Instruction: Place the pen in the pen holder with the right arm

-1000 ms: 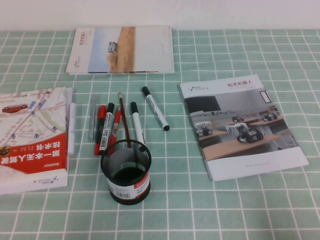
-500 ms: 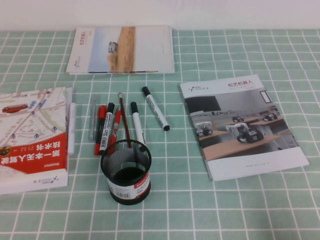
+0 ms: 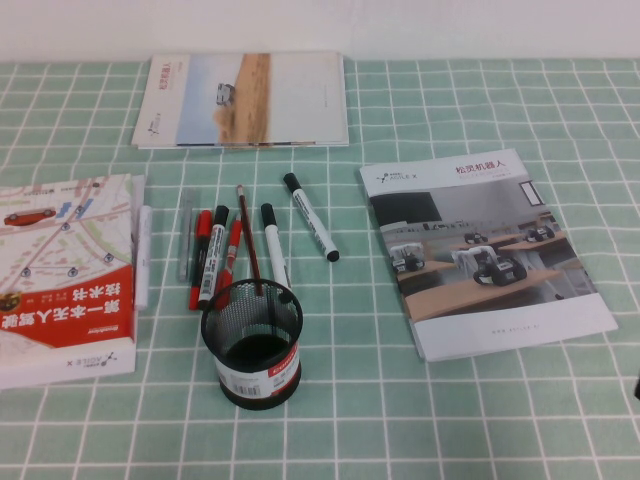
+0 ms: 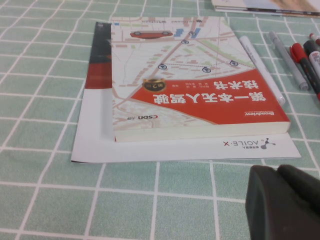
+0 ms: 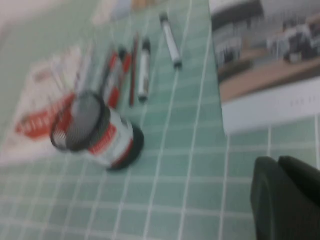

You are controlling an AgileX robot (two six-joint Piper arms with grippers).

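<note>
Change since half a second ago: a dark sliver of the right arm (image 3: 637, 387) now shows at the right edge of the high view, where there was only green checked tablecloth (image 3: 500, 420) before, and the right wrist view is smeared. We read that as the right arm just starting its approach; nothing on the table has shifted. Right gripper (image 5: 277, 161) carries nothing, and its fingers look pressed together with no gap, so we judge they must open before any grasp. The target pen, a slim white-barrelled marker with black cap and black tail (image 3: 311, 231), lies flat and well ahead of those fingers, past the robot-photo brochure (image 3: 480, 250) that sits nearer them. It lies apart from the red pens (image 3: 200, 240) and the thin brown pencil (image 3: 248, 235). The black wire-mesh pen holder with the white-and-red base band (image 3: 253, 342) stands upright, nearer the right fingers than the pen and off to one side. The pen is not yet touched, so the task is at its very start. Left gripper (image 4: 277, 170) hovers low, fingers together, with the red-and-white map book (image 4: 190, 85) just ahead of them; it looks parked.
</note>
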